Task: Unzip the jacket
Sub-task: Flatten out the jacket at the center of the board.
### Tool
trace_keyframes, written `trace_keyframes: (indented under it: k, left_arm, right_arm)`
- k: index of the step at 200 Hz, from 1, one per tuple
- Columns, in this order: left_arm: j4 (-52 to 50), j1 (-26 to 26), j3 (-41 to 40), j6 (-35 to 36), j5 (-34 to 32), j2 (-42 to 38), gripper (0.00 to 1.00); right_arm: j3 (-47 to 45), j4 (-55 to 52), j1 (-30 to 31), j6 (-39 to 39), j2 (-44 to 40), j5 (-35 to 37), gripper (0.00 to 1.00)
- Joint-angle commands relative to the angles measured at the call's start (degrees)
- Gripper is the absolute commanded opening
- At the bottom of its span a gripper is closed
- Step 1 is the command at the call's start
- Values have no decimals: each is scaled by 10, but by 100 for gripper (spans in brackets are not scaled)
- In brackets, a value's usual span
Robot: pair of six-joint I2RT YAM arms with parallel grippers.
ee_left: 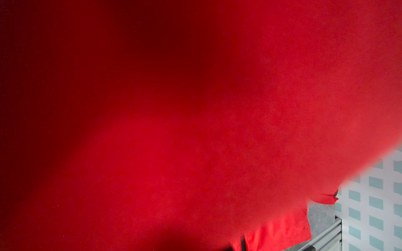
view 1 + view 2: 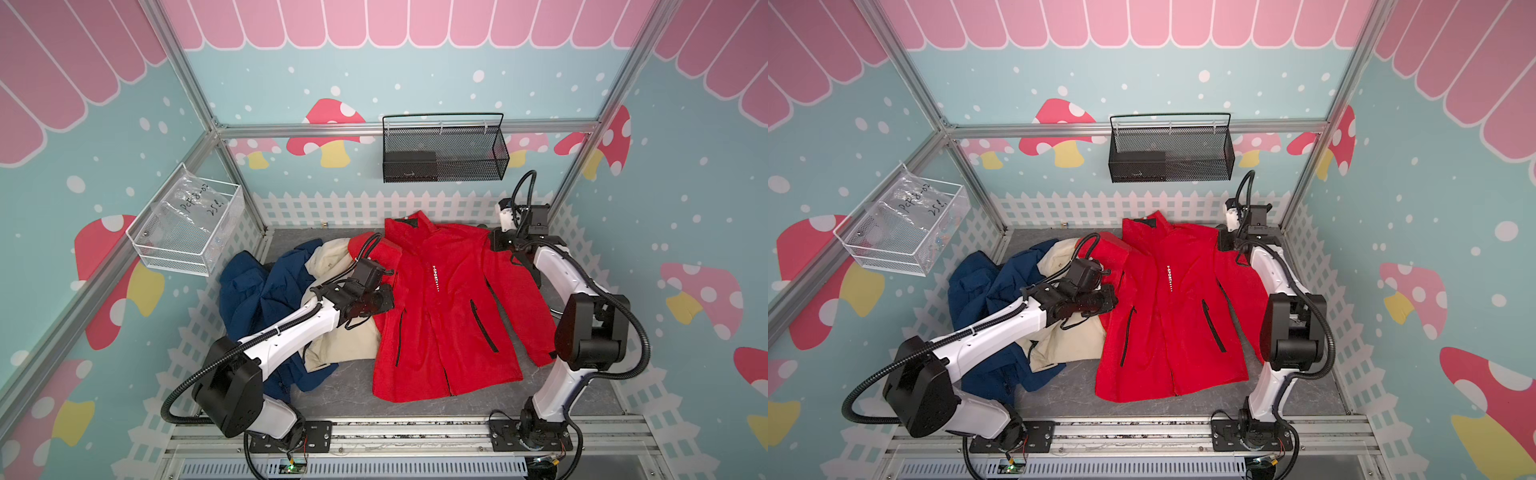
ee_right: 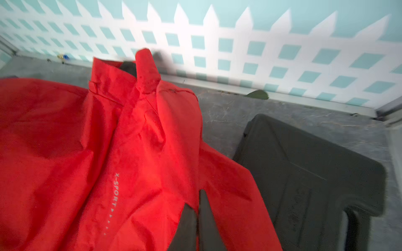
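A: On the grey table [image 2: 478, 401], where's the red jacket [image 2: 440, 316]?
B: Spread flat, front closed, beside blue and cream clothes [image 2: 286, 299].
A: And the grip?
B: Left gripper [image 2: 388, 300] closed at its sleeve edge, hold unclear; right gripper [image 3: 196, 202] pinches its shoulder cloth.

Both top views: mounted high, angled down toward back wall, whole enclosure covered; content near-identical, slight sideways offset (black mesh basket [image 2: 444, 149] sits differently in each frame).
Left wrist view: nearly against red jacket [image 1: 195, 130]; blurred fabric fills frame, sliver of grey tabletop [image 1: 322, 215] visible.
Right wrist view: low, close, facing fence-printed wall [image 3: 239, 43] across jacket collar [image 3: 143, 65].
Jacket common to all four.
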Motion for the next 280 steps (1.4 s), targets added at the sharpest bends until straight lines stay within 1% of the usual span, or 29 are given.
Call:
trace_keyframes:
  k: [1, 28, 49, 62, 80, 101, 120, 130, 136, 141, 149, 152, 158, 167, 172, 182, 197, 213, 226, 237, 252, 280]
  left_arm:
    - [-51, 15, 16, 4, -23, -38, 0]
    - [-79, 33, -13, 9, -31, -69, 0]
    - [-45, 56, -53, 6, 0, -81, 0]
    - [-11, 61, -70, 2, 22, -81, 0]
    - [13, 62, -81, -2, 33, -78, 0]
    - [11, 63, -94, -9, 15, -83, 0]
    - [-8, 66, -111, -17, -14, -95, 0]
    - [-17, 69, -115, -20, -17, -100, 0]
    - [-19, 72, -114, -20, -11, -106, 0]
    - [-20, 74, -113, -20, -5, -110, 0]
    - [-19, 74, -106, -13, 1, -120, 0]
    - [-19, 74, -102, -9, 4, -123, 3]
    - [-17, 74, -94, 1, 11, -131, 14]
    - [-16, 74, -78, 17, 20, -144, 31]
    - [-14, 74, -71, 27, 24, -152, 39]
    - [-12, 74, -51, 43, 29, -168, 53]
    - [-8, 74, -16, 69, 33, -186, 64]
    - [-1, 74, 28, 97, 57, -183, 70]
    - [1, 73, 70, 112, 82, -163, 72]
    - [3, 67, 103, 123, 89, -134, 73]
    - [1, 52, 149, 140, 81, -89, 73]
    - [-17, 18, 257, 170, 53, 19, 73]
  right_arm:
    - [-28, 0, -29, 54, -38, 12, 0]
    - [-68, 4, -48, 70, -62, 25, 0]
    - [-69, 7, -57, 67, -43, 13, 0]
    - [-69, 19, -59, 67, -32, 1, 0]
    - [-69, 35, -59, 64, -24, -9, 0]
    - [-76, 50, -61, 58, -24, -3, 0]
    - [-81, 48, -65, 70, -20, 4, 0]
    - [-79, 48, -67, 74, -18, 2, 0]
    - [-75, 47, -67, 73, -19, -3, 5]
    - [-70, 45, -67, 70, -21, -11, 11]
    - [-66, 46, -67, 67, -29, -23, 27]
    - [-66, 48, -67, 66, -33, -27, 33]
    - [-67, 52, -67, 66, -43, -36, 45]
    - [-68, 58, -67, 68, -62, -48, 57]
    - [-71, 62, -67, 70, -73, -54, 61]
    - [-82, 72, -66, 77, -98, -68, 66]
    - [-108, 95, -64, 94, -134, -102, 69]
    - [-143, 122, -57, 119, -165, -134, 66]
    - [-176, 145, -46, 149, -183, -149, 61]
    - [-202, 163, -30, 171, -191, -156, 58]
    - [-223, 174, 3, 182, -190, -143, 56]
    - [-227, 171, 66, 184, -160, -99, 53]
